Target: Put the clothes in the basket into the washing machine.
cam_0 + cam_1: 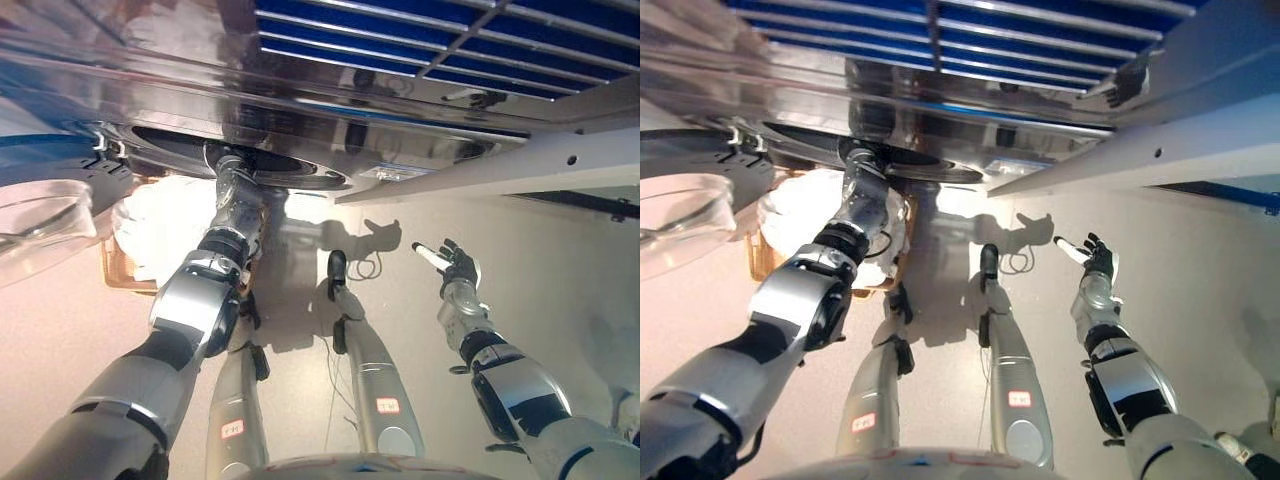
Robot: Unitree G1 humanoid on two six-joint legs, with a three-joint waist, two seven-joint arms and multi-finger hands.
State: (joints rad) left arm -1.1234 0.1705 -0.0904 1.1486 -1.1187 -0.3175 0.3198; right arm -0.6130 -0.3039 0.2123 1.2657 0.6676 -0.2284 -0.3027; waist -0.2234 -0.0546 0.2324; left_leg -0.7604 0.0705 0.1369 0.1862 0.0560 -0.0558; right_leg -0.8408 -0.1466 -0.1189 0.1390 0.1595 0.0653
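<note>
The left robot hand [232,172] is reaching into the washing machine [240,160], fingers hidden; white clothes [165,225] are waiting in the basket [118,275]; the right robot hand [452,265] is hanging open.

You are looking at a laundry corner, more test or demo room than lived-in home. The washing machine [300,110] fills the top of both views, its shiny steel front leaning over you and its dark round drum opening [875,160] facing down. To the left of that opening the clear glass door [40,225] hangs swung wide. Just below the opening a wicker basket [125,270] of white clothes [805,210] sits on the floor [560,300], which is plain, pale and bare. Right of the machine a white shelf edge [500,165] juts out.
</note>
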